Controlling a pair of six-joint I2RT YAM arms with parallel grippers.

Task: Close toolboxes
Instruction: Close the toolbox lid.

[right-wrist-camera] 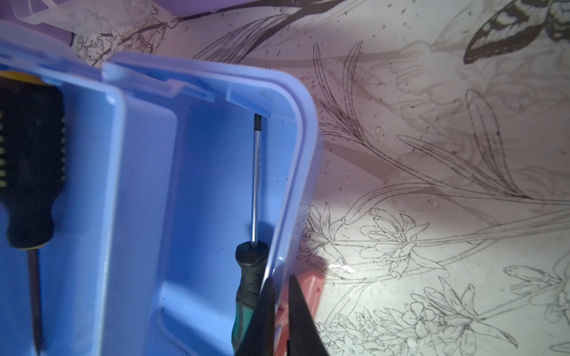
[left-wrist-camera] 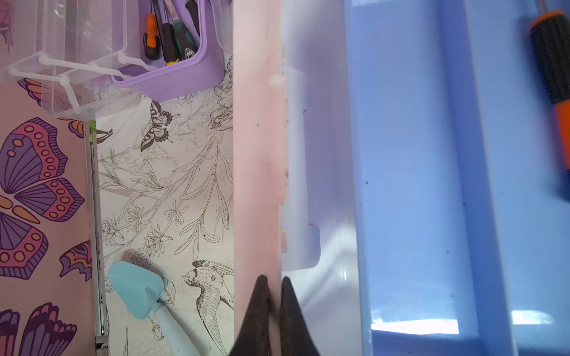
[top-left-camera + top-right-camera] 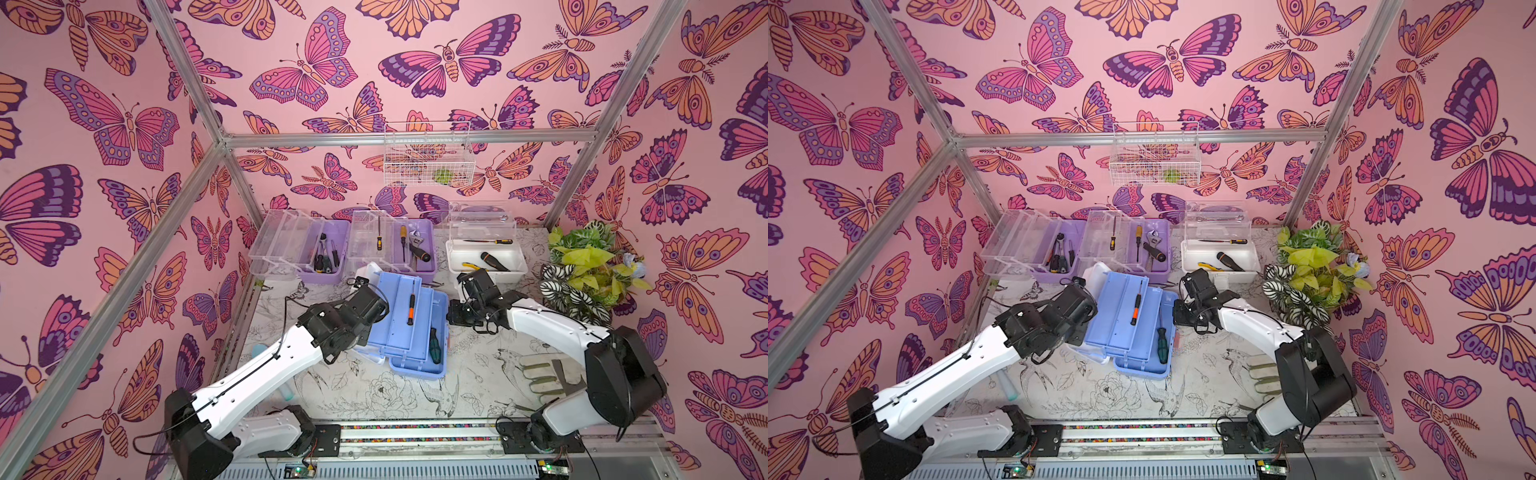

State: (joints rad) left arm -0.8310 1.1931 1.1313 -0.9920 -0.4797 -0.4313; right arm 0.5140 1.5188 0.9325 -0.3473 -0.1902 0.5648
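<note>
1. Butterfly wallpaper boxes in a table printed with birds and flowers. At its middle sits the light blue toolbox (image 3: 392, 320), open. Its inner tray is raised over the base, with an orange-and-black screwdriver (image 3: 410, 307) lying in it and a green-handled screwdriver (image 3: 434, 351) down in the base.
2. Its white lid (image 3: 366, 272) hangs off the side toward my left arm, so this box is not yet closed.
3. My left gripper (image 2: 274, 288) has its fingers nearly together. I read that as a pinch on the lid's thin edge.
4. My right gripper (image 1: 281, 288) is just as narrow, nipping the rim of the blue base beside a pink plastic piece (image 1: 308, 286).
5. I judge this is the start of the first close: lid held, base steadied, tray not yet folded down.
6. Behind the light blue toolbox, toward the back wall, a purple toolbox (image 3: 422, 232) stands open. A second purple toolbox (image 3: 332, 232) beside it and the white toolbox (image 3: 486, 272) are open too. All three have clear lids up and tools inside.
7. So nothing is finished, and all four boxes are left to close.
8. Farther out from the light blue toolbox:
   - a wire basket (image 3: 428, 174) hangs on the back wall;
   - a plant (image 3: 590, 266) stands past the white toolbox;
   - a glove (image 3: 540, 374) lies toward my right arm's base;
   - a teal trowel (image 2: 135, 286) lies on my left arm's side.
</note>
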